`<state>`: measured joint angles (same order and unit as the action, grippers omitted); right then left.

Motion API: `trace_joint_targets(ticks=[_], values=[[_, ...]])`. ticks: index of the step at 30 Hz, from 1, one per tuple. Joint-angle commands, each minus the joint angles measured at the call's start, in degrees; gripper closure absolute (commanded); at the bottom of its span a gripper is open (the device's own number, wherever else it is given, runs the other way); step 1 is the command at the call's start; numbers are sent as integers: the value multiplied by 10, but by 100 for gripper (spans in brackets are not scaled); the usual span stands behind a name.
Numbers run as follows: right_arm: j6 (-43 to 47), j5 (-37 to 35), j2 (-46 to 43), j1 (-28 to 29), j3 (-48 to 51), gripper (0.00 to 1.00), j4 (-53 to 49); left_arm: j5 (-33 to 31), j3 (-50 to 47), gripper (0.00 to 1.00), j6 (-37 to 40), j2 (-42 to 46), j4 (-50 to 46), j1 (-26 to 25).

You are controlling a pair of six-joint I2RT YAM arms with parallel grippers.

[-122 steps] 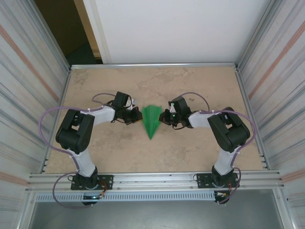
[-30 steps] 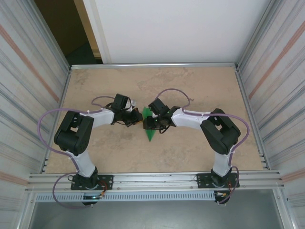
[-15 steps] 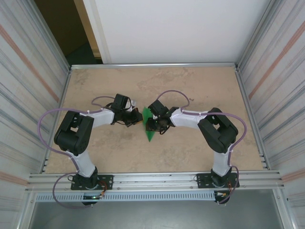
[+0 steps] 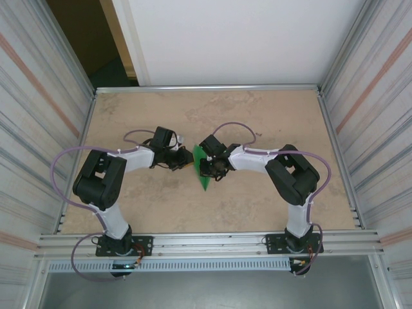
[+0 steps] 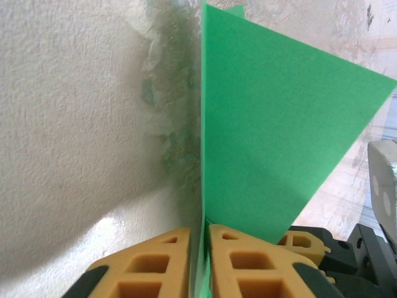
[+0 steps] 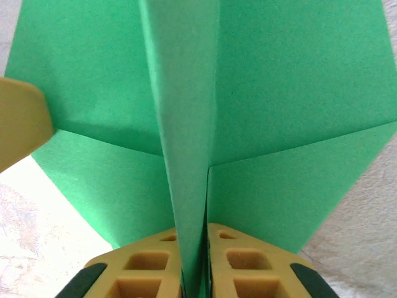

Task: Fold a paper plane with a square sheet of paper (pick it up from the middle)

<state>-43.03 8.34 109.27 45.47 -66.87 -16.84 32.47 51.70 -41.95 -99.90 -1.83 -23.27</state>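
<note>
The paper plane (image 4: 202,168) stands on the table (image 4: 257,199) between the left gripper (image 4: 183,161) and right gripper (image 4: 205,168).

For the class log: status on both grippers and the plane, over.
Left gripper pinching paper plane. Right gripper shut on its centre fold. Nothing obstructing.

- No readable txt, labels, brands, nos. or signs anywhere.
- Green paper (image 6: 260,93): plain, no print.
- Tabletop (image 4: 257,116): bare, no markings w/ letters.
- Side walls (image 4: 38,96): stripes only, no lettering.
</note>
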Motion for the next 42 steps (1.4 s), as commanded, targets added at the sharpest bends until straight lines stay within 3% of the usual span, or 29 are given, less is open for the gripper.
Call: trace_joint_targets(ticks=[1, 9, 17, 26, 42], values=[[-1, -28, -10, -10, -8, 90, -27, -9, -6, 75, 5, 46, -22, 4], [67, -103, -49, -68, -34, 93, -129, -64, -38, 45, 37, 160, -89, 75], [141, -115, 31, -102, -143, 92, -201, -144, -72, 15, 80, 248, -144, 109], [157, -119, 103, -105, -230, 91, -235, -140, -92, 11, 84, 241, -133, 110], [132, -135, 146, -104, -228, 77, -225, -118, -102, 11, 75, 218, -114, 110]])
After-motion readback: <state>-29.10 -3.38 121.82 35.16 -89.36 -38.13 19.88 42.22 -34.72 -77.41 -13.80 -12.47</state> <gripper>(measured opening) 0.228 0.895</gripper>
